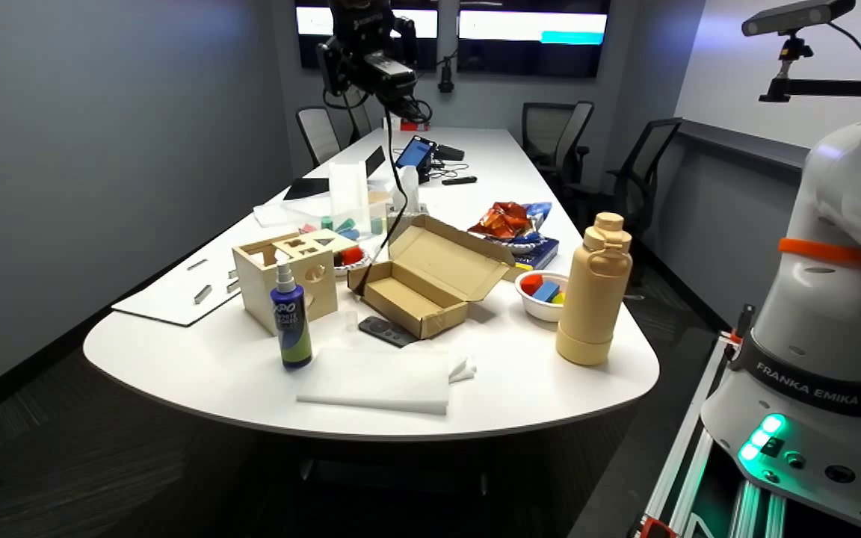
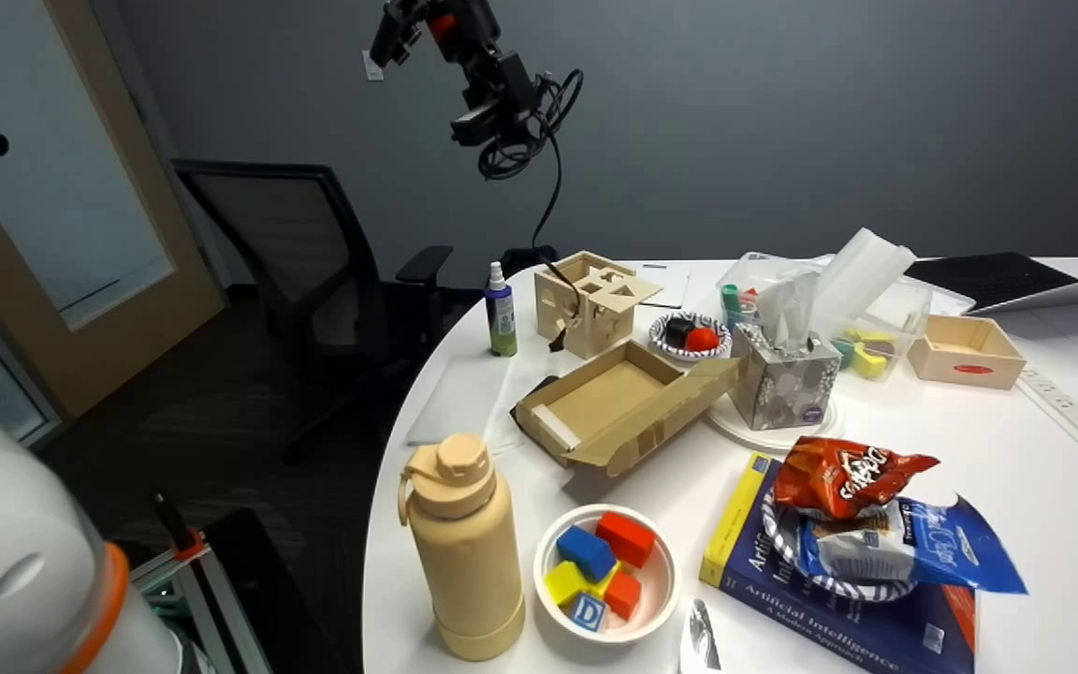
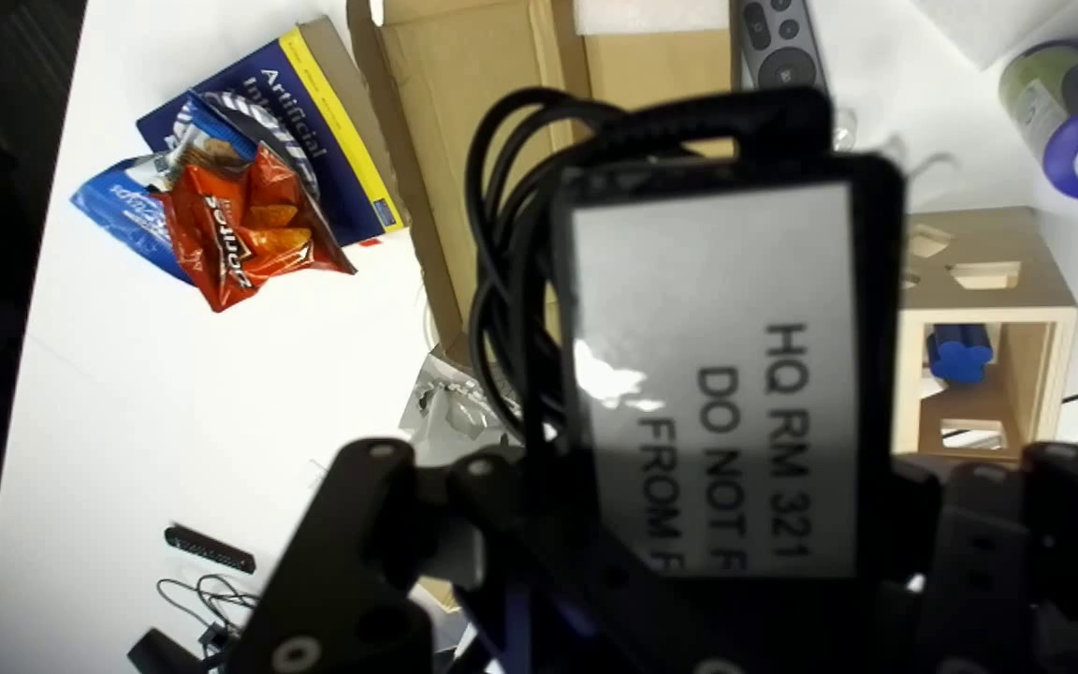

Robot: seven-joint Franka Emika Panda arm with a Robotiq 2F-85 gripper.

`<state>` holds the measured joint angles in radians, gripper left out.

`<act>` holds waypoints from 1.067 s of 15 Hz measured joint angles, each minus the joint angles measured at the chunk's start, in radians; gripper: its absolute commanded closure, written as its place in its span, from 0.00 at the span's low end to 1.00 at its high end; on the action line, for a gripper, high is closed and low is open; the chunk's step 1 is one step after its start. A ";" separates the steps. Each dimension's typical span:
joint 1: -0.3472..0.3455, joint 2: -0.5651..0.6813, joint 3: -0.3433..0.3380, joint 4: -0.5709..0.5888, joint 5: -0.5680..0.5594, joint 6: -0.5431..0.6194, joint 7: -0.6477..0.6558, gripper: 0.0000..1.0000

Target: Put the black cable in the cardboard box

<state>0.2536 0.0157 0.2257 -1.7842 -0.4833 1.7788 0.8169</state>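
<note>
In an exterior view, the white table [image 1: 528, 396] carries an open cardboard box [image 1: 430, 278], a remote [image 1: 386, 331] just beside it, a spray bottle [image 1: 294, 325] and wooden shape box [image 1: 322, 293] left, a tan bottle [image 1: 595, 291] and bowl [image 1: 539, 308] right, a white sheet [image 1: 377, 381] near.

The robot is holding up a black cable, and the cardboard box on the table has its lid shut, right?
Not quite: the cardboard box on the table has its lid open, as both exterior views show. The rest is right: the pincer is holding up the black cable.
</note>
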 measured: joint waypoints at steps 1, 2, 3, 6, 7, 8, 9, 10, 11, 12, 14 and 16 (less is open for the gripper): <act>0.000 0.002 0.000 0.016 -0.014 -0.013 0.008 0.92; -0.001 0.006 -0.001 0.030 -0.030 -0.023 0.017 0.92; -0.001 0.013 -0.002 0.042 -0.048 -0.028 0.029 0.92; -0.004 0.044 -0.009 0.073 -0.089 -0.043 0.058 0.92; -0.004 0.058 -0.013 0.081 -0.096 -0.048 0.063 0.92; -0.004 0.070 -0.016 0.085 -0.101 -0.050 0.067 0.92; -0.004 0.083 -0.019 0.087 -0.105 -0.050 0.072 0.92; -0.004 0.096 -0.022 0.087 -0.109 -0.050 0.079 0.92; -0.004 0.111 -0.025 0.087 -0.113 -0.049 0.087 0.92; -0.004 0.126 -0.028 0.087 -0.120 -0.048 0.095 0.92; -0.004 0.157 -0.035 0.087 -0.134 -0.043 0.116 0.92; -0.004 0.187 -0.047 0.086 -0.139 -0.037 0.137 0.92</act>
<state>0.2500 0.2031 0.1787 -1.6977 -0.6225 1.7415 0.9535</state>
